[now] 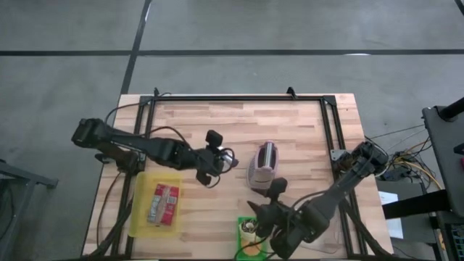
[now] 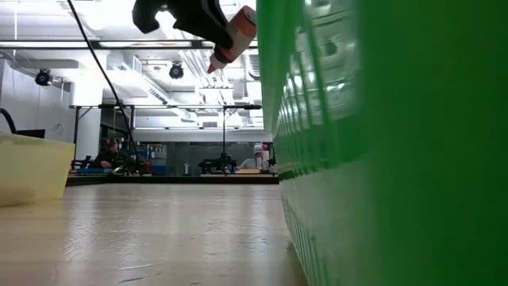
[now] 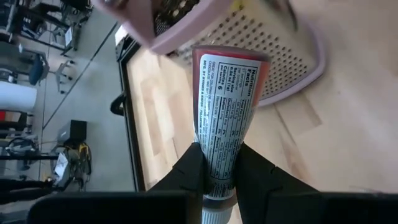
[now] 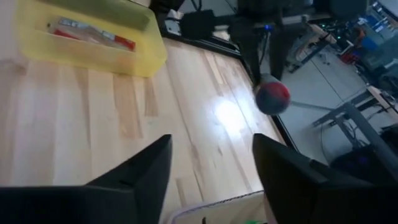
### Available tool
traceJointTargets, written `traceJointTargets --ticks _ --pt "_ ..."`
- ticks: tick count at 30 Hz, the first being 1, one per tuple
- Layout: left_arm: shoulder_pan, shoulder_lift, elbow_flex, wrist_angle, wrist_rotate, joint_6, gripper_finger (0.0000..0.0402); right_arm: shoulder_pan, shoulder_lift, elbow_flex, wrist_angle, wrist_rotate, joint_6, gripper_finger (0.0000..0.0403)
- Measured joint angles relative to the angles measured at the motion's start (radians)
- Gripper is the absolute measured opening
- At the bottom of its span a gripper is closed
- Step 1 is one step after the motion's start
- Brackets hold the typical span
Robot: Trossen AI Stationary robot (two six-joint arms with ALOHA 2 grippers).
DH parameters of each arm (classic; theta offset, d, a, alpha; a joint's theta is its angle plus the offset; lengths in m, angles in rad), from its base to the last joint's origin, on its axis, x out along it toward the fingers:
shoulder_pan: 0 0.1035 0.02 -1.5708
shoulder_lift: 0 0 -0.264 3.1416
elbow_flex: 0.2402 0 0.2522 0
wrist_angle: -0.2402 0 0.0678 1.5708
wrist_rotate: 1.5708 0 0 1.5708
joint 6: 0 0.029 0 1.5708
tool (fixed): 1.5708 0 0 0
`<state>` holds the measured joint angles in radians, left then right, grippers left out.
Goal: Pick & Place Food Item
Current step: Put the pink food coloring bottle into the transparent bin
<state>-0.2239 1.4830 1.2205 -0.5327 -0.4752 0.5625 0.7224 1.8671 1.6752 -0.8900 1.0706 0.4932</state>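
Yellow plastic bin (image 1: 157,205) at the left of the pale wooden tabletop (image 1: 290,130), holding red-and-white flat packets (image 1: 164,202); in the right wrist view the same bin (image 4: 93,37) lies beyond that arm's fingers. To its right, the left hand (image 1: 215,161) is raised above the middle of the tabletop, its two dark fingers (image 3: 186,171) closed on a red squeeze tube with a white nutrition label (image 3: 224,118); in the low view the tube (image 2: 235,33) hangs clear of the surface, cap pointing down. Just beyond the tube, further right, stands a pink-trimmed perforated box grater (image 1: 264,162), seen close behind the tube in the left wrist view (image 3: 249,37). At the near edge, right of centre, stands a green perforated plastic bin (image 1: 251,237) with small food items inside, not identifiable; its wall (image 2: 397,143) fills the right half of the low view. The right hand (image 1: 270,221) is positioned over this green bin, its dark fingers (image 4: 146,168) spread wide and empty.
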Motion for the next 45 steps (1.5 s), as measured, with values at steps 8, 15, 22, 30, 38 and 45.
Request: traceJointTargets --ticks 8,15,22,30,38,45 --pt "-0.091 0.000 0.000 -0.002 0.000 -0.032 0.0056 -0.030 0.000 -0.030 0.058 0.001 -0.062 0.0275" --pt "-0.157 0.002 0.000 0.002 0.003 -0.080 0.0056 -0.070 0.000 -0.104 0.262 -0.009 -0.207 0.0274" --pt "-0.182 0.013 0.000 0.009 0.004 -0.096 0.0056 -0.084 0.000 -0.114 0.373 -0.011 -0.307 0.0271" --pt "-0.182 0.013 -0.001 0.030 0.003 -0.095 0.0056 -0.124 0.000 -0.145 0.491 -0.103 -0.374 0.0272" --pt "-0.181 0.013 -0.018 0.048 0.002 -0.096 0.0056 -0.145 0.000 -0.146 0.530 -0.102 -0.437 0.0265" --pt "-0.182 0.013 -0.065 0.089 0.013 -0.089 0.0056 -0.170 0.000 -0.147 0.529 -0.103 -0.459 0.0263"
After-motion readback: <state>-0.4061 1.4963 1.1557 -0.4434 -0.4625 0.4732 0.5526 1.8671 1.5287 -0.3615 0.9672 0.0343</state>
